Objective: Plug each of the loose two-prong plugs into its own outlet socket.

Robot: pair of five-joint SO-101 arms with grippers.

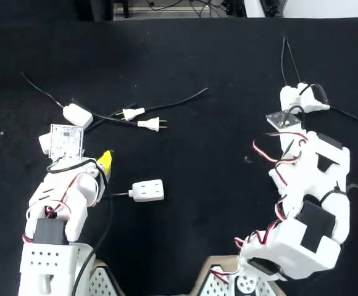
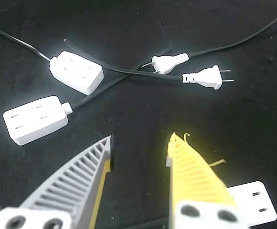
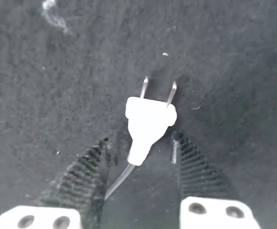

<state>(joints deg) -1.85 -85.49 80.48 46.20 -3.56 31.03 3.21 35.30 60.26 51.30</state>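
End effector (image 2: pixel 141 138) parted, plugs (image 2: pixel 203 76), sockets (image 2: pixel 76 71)

Even overhead light falls on the matte black table (image 1: pixel 216 154), which stays dark. Ahead of the left gripper (image 2: pixel 141 136), a white outlet block (image 2: pixel 76 71) glares. Beyond the right gripper (image 3: pixel 141 138), plug prongs (image 3: pixel 144 87) glint, with soft shadows.

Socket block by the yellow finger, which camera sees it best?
The high view: the whole socket block lies in the open, with nothing in front of it. The left wrist view catches one end of it, poking out behind the yellow finger. The right wrist view looks at a plug instead.
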